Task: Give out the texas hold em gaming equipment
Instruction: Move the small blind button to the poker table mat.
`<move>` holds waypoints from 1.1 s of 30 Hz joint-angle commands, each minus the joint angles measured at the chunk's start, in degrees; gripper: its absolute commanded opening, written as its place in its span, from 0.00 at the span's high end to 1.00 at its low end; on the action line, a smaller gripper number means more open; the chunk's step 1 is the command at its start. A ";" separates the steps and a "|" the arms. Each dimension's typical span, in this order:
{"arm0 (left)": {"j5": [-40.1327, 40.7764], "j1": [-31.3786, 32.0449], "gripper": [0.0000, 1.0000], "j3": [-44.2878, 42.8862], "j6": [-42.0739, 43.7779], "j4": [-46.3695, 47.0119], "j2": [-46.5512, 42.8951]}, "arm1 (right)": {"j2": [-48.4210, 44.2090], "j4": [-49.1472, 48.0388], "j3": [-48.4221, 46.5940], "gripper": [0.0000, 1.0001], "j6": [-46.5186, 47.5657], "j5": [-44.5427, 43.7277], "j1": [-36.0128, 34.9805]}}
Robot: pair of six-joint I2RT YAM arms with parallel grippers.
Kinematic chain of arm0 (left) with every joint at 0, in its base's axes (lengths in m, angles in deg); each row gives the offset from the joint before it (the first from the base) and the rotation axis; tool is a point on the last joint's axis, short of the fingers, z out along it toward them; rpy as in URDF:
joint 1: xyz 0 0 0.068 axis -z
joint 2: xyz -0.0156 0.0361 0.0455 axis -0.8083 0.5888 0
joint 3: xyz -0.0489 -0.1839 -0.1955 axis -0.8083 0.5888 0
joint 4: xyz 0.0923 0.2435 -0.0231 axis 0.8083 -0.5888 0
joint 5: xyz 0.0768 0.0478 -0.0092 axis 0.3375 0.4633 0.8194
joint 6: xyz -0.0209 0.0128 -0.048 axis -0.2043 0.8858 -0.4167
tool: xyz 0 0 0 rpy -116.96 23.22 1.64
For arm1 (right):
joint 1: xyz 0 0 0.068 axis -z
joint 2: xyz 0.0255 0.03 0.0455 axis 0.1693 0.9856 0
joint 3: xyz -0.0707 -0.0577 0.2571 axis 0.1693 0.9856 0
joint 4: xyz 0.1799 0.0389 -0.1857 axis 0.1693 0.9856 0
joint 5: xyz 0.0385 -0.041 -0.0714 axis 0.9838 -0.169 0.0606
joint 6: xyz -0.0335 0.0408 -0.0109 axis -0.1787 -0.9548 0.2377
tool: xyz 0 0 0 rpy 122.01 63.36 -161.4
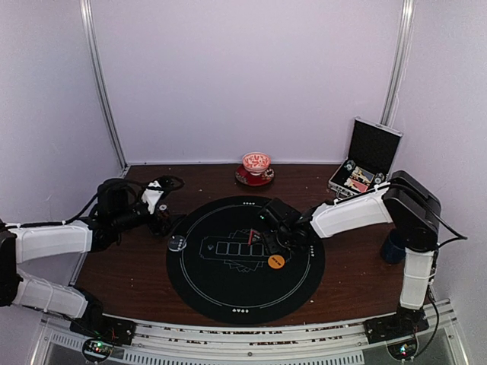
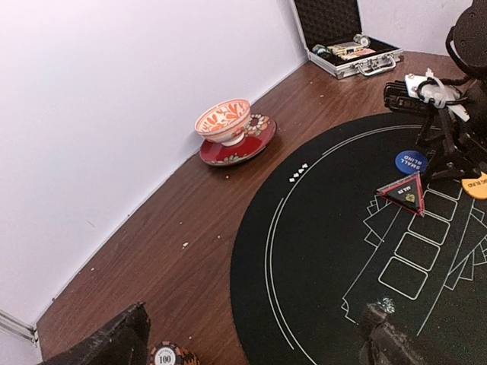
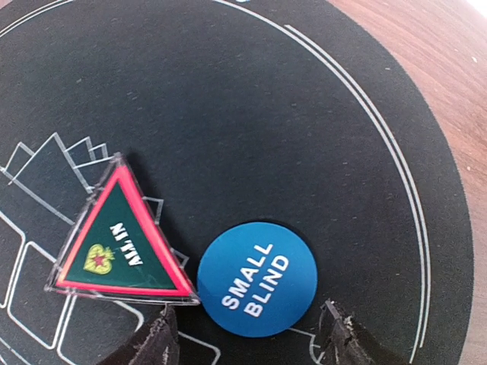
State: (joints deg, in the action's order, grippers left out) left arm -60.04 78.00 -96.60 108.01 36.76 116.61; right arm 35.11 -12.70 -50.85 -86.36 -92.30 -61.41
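Walls (image 1: 243, 76): we are seeing plain pale panels closing three sides.
Bench (image 1: 354, 262): we are looking at dark brown wood.

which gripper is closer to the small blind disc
Right. The right gripper is directly over the small blind disc, with a finger on either side of it. The left gripper is at the left edge of the mat, well away.

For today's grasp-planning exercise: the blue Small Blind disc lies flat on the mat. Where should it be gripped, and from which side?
Grip the disc by its thin rim, straight down from above: it lies flat on the mat. Probably place the jaws clear of the triangle, whose corner meets its edge.
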 commanded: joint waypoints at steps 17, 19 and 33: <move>0.14 -0.18 0.02 0.66 0.30 4.53 0.59 | 3.87 0.50 -2.36 0.36 -0.42 4.10 4.41; 0.14 -0.17 0.02 0.71 0.30 4.59 0.58 | 4.49 0.43 -2.63 0.37 -0.84 4.79 4.72; 0.15 -0.19 0.02 1.10 0.55 5.08 0.36 | 5.54 0.39 -1.48 0.37 -4.00 7.36 6.18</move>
State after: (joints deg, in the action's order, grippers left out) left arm -60.04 78.00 -96.38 108.04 38.60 116.74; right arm 37.69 -14.67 -53.56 -89.27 -86.77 -55.50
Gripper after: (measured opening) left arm 0.978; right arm 0.640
